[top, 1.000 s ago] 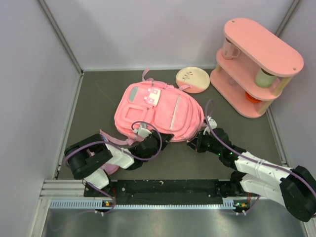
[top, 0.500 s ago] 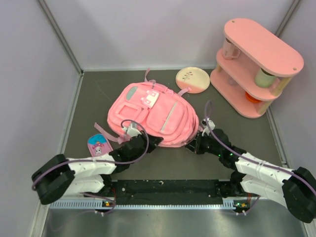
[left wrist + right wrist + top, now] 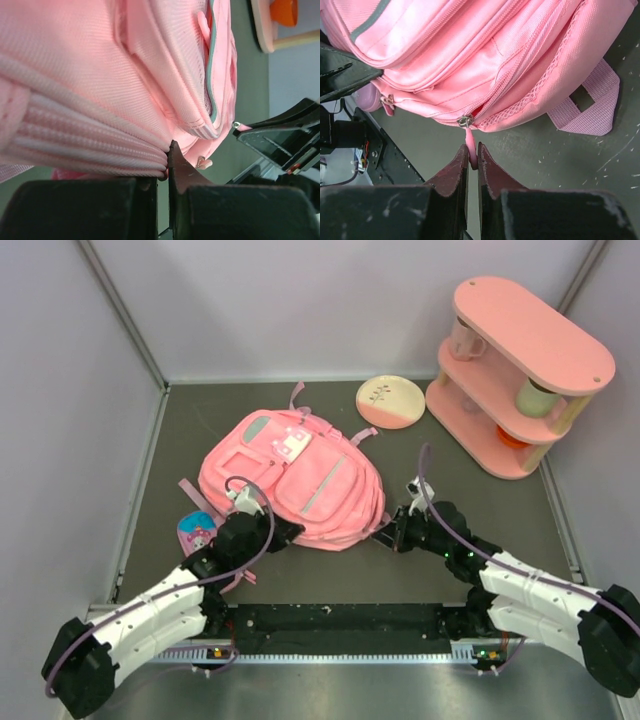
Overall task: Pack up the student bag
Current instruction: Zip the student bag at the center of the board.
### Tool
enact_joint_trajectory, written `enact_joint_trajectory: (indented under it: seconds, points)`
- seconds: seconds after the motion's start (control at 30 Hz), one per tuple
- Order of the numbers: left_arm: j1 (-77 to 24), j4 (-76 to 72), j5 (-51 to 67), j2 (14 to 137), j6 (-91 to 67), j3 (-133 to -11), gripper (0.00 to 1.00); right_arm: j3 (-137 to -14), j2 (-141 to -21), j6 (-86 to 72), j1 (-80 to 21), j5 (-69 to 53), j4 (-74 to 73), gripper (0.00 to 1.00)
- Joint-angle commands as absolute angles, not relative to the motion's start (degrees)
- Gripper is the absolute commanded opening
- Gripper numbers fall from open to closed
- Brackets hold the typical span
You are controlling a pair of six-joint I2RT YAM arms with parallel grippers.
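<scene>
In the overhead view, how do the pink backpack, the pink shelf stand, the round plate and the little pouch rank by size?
1. backpack and shelf stand: they look about alike, and the stand rises nearer the camera, so unranked.
2. round plate.
3. little pouch, only partly in sight.

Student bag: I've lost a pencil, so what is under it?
A pink strap sticks out from beneath the student bag onto the table; anything under its body is covered.
</scene>
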State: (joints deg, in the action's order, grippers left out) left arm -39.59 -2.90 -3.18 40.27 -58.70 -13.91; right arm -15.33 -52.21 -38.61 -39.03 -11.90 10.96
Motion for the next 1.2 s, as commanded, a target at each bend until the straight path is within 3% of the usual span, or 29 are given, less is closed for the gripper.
enact_joint_trajectory:
  seconds: [0.0, 0.17, 0.4, 0.53, 0.77, 0.87, 0.9, 0.93, 1.0, 1.17]
  points:
    - [-36.7, -1.7, -0.4, 44.0, -42.3, -17.6, 0.00, -12.4, -47.5, -36.9, -38.9, -7.4, 6.2, 0.00]
    - [-37.1, -4.8, 10.8, 52.5, -36.1, -23.7, 0.00, -11.1, -38.9, -37.2, -41.8, -5.0, -2.2, 0.00]
    - [-38.1, -1.2, 15.2, 58.4, -25.5, -34.5, 0.00, -10.2, -30.4, -40.1, -47.6, -3.9, -9.1, 0.00]
    - [-37.3, 4.2, 5.2, 60.0, -25.0, -38.2, 0.00, -11.5, -33.1, -41.8, -58.6, 1.5, -7.2, 0.00]
    - [-36.6, 6.8, -2.6, 58.1, -31.5, -35.1, 0.00, -17.6, -52.4, -41.7, -69.4, 5.1, 6.7, 0.00]
    - [-36.0, 10.2, -7.4, 56.5, -35.7, -33.2, 0.29, -22.1, -58.4, -41.3, -72.3, 5.5, 10.5, 0.00]
    - [-35.9, 10.4, -7.7, 55.2, -36.1, -32.0, 0.60, -23.0, -62.1, -41.6, -72.3, 5.0, 11.6, 0.00]
    - [-35.9, 10.6, -8.0, 54.5, -36.6, -31.6, 0.68, -24.3, -63.9, -40.9, -72.3, 4.8, 13.3, 0.00]
    - [-35.8, 11.6, -9.0, 51.1, -38.1, -30.2, 0.83, -26.1, -66.7, -39.7, -72.3, 5.9, 12.9, 0.00]
    - [-35.9, 12.9, -8.8, 41.5, -44.8, -25.8, 0.97, -28.8, -66.2, -36.7, -71.8, 11.5, 8.7, 0.00]
